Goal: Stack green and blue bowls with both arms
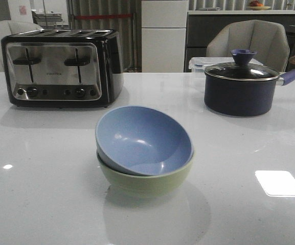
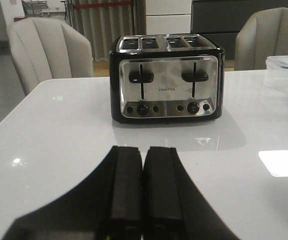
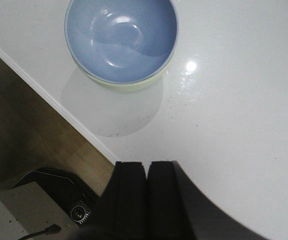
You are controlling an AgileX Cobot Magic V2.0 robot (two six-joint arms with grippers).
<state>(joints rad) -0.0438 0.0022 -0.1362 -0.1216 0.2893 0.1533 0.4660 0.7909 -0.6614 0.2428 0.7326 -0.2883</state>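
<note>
The pale blue bowl (image 1: 143, 140) sits tilted inside the pale green bowl (image 1: 147, 182) in the middle of the white table (image 1: 45, 194). The stack also shows in the right wrist view, blue bowl (image 3: 121, 37) over a sliver of green bowl (image 3: 124, 86). My right gripper (image 3: 146, 165) is shut and empty, back from the bowls over the table's edge. My left gripper (image 2: 144, 150) is shut and empty, well above the table, facing the toaster. Neither gripper shows in the front view.
A black and chrome toaster (image 1: 60, 69) stands at the back left. A dark navy saucepan (image 1: 242, 88) with a glass lid stands at the back right, a clear plastic box (image 1: 198, 63) behind it. Chairs stand beyond the table. The floor (image 3: 29, 140) shows past the table edge.
</note>
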